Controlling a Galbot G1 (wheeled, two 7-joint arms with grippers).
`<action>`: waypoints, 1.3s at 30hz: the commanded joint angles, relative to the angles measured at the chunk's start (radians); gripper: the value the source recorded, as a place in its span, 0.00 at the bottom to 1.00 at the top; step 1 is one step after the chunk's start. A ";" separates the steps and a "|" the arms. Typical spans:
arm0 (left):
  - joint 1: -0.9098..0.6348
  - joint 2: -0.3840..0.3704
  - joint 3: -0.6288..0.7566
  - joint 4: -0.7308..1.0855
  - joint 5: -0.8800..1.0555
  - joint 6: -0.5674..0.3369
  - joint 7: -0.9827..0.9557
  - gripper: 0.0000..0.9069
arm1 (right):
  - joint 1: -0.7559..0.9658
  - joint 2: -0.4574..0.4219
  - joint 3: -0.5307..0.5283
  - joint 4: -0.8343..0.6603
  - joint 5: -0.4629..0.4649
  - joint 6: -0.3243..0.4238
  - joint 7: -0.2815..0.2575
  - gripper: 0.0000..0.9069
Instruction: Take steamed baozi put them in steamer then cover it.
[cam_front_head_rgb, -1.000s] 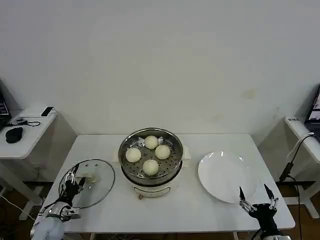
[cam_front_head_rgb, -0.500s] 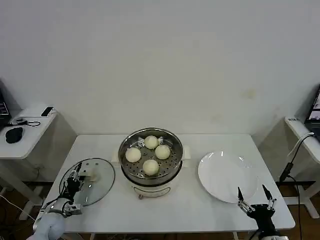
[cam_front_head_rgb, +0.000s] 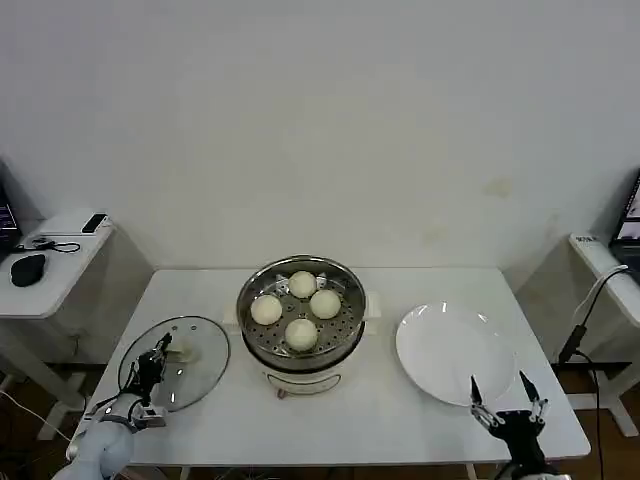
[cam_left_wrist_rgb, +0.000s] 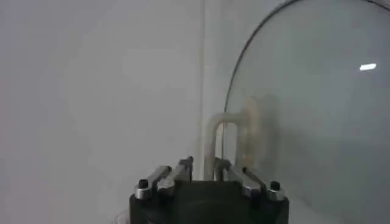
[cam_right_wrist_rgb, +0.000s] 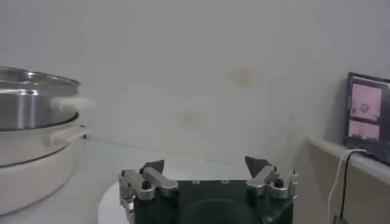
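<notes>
Both claws have sunk toward the bench's (cam_front_head_rgb: 390, 420) near edge. Left claw (cam_front_head_rgb: 152, 362) clenched over the round glass cover (cam_front_head_rgb: 195, 375), near its cream handle (cam_left_wrist_rgb: 226, 137); right claw (cam_front_head_rgb: 508, 404) released beside the smooth white plate (cam_front_head_rgb: 450, 345). 4 round baozi (cam_front_head_rgb: 301, 333) sit in the shiny perforated steamer (cam_front_head_rgb: 255, 345).

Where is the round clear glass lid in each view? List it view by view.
Head view: lid lying flat, left of the shiny steel steamer.
Left wrist view: lid just ahead of the left gripper.
Right wrist view: faces the steamer instead.
Shared landmark: the steamer.
</notes>
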 joint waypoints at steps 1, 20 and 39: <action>0.018 -0.014 -0.028 -0.005 0.005 -0.006 -0.027 0.00 | -0.002 0.001 -0.003 0.003 -0.004 0.001 0.000 1.00; 0.242 -0.063 -0.283 -0.412 0.129 0.172 -0.024 0.00 | -0.012 -0.024 -0.022 0.030 -0.013 -0.004 -0.002 1.00; 0.231 0.103 -0.289 -0.689 0.038 0.304 0.252 0.00 | 0.000 -0.033 -0.043 0.016 -0.034 -0.005 -0.010 1.00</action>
